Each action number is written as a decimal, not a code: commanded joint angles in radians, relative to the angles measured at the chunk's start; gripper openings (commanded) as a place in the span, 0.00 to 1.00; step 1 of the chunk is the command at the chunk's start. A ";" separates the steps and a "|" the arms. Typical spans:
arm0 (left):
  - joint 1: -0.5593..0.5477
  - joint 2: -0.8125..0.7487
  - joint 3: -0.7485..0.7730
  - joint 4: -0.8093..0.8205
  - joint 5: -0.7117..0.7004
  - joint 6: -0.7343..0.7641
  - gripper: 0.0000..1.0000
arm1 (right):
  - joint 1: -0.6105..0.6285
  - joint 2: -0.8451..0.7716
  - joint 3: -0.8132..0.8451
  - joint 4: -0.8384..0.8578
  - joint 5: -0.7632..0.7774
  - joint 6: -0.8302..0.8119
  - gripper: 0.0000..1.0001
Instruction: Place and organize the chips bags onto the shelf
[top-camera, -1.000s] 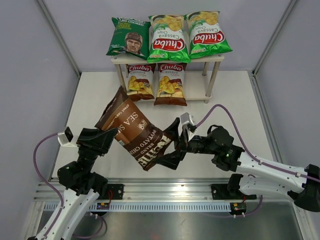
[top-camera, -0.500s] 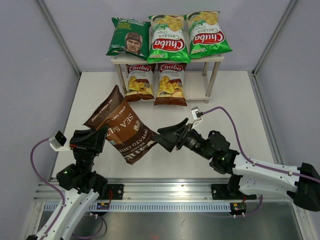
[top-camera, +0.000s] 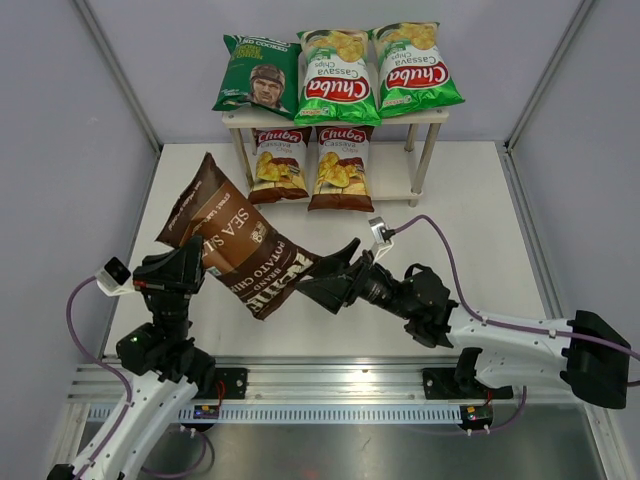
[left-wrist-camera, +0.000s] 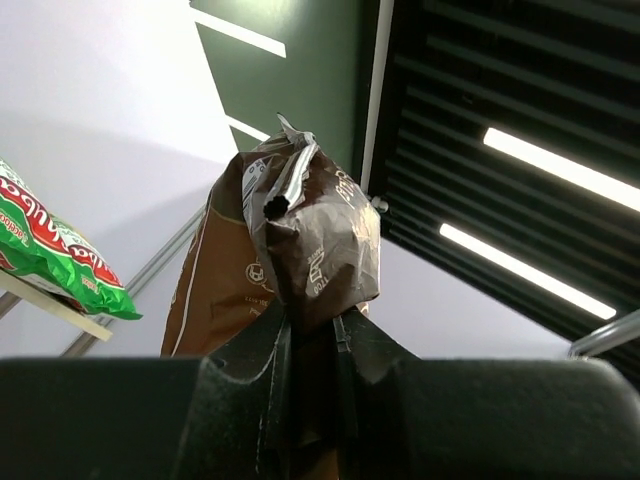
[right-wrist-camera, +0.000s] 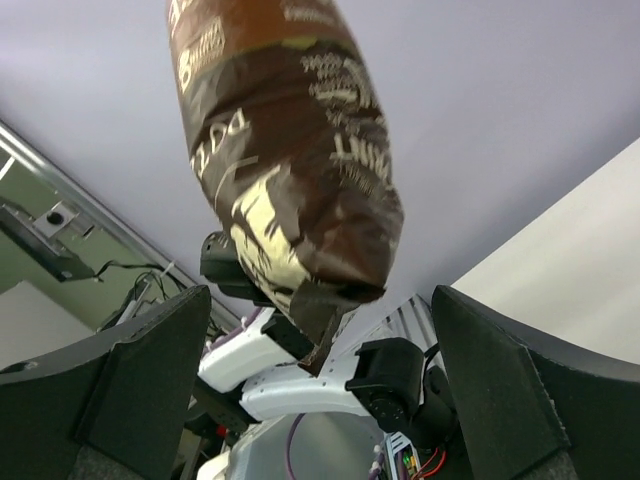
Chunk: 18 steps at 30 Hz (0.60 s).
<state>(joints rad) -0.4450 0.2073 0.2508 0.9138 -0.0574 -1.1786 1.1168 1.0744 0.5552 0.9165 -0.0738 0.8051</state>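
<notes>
While the left gripper (top-camera: 188, 268) pinches the left side of the glossy, crumpled dark brown Kettle chips bag (top-camera: 240, 255), it hangs above the tabletop's near-left part, slanting far-left to near-right; the wide-open, empty right gripper (top-camera: 325, 282) sits just beside its lower end. The cream two-tier shelf (top-camera: 436, 116) stands toward the far edge.

Dark brown bag (right-wrist-camera: 290, 170) beyond spread fingers (right-wrist-camera: 120, 400)

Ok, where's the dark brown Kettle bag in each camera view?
Top external: Kettle bag left of centre, tilted.
Left wrist: centre, upright.
Right wrist: upper centre, hanging down.
Shared landmark: the left hand pinching its edge.
</notes>
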 joint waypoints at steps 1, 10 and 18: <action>-0.004 0.064 -0.005 0.152 -0.097 -0.062 0.00 | 0.020 0.057 0.041 0.146 -0.046 -0.023 0.99; -0.021 0.245 -0.021 0.338 -0.120 -0.164 0.00 | 0.020 0.180 0.123 0.226 -0.080 0.023 1.00; -0.084 0.265 -0.041 0.353 -0.162 -0.142 0.00 | 0.020 0.231 0.164 0.280 -0.032 0.000 0.75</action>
<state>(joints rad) -0.5022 0.4614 0.2180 1.1786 -0.1757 -1.3270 1.1275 1.2926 0.6575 1.0824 -0.1223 0.8223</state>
